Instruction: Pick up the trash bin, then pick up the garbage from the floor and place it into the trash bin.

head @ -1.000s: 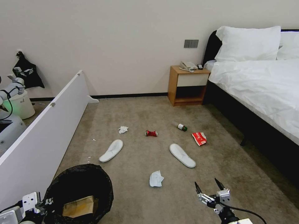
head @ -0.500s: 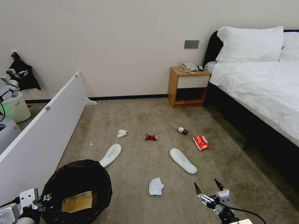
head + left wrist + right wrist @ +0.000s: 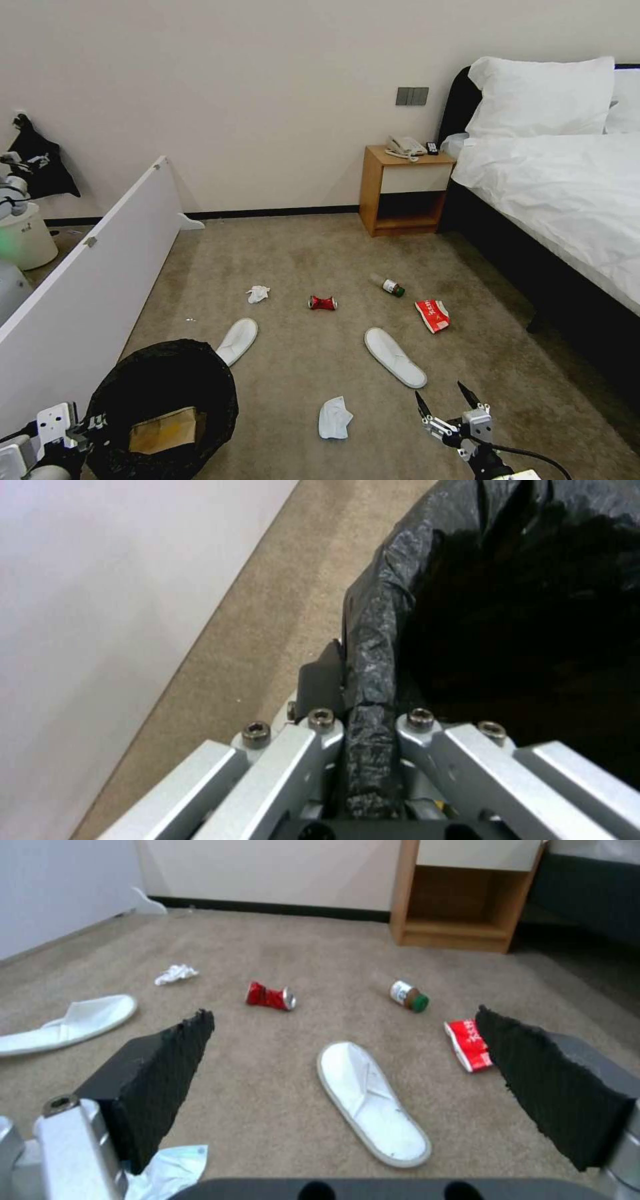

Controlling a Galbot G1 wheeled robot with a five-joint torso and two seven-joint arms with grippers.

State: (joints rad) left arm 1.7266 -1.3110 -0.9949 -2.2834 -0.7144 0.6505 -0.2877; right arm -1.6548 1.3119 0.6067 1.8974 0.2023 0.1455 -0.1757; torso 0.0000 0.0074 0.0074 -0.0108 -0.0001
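Robot's rolled forward a bit — the litter sits nearer now. Left claw (image 3: 370,730) grips the trash bin (image 3: 163,400) by its bag-wrapped rim; light, slippery plastic. Right claw (image 3: 445,403) hangs wide open near the pale blue face mask — soft, pinch its middle.

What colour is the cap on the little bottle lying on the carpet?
Green; the bottle cap shows best in the right wrist view.

Crinkly, glossy black plastic lines the trash bin (image 3: 163,393) — pinched between the left gripper (image 3: 360,725)'s brushed-metal fingers. Rough, matt black pads (image 3: 167,1060) face the right gripper (image 3: 347,1065). Short-pile carpet (image 3: 320,253) — dull beige — carries a shiny crushed red can (image 3: 322,303).
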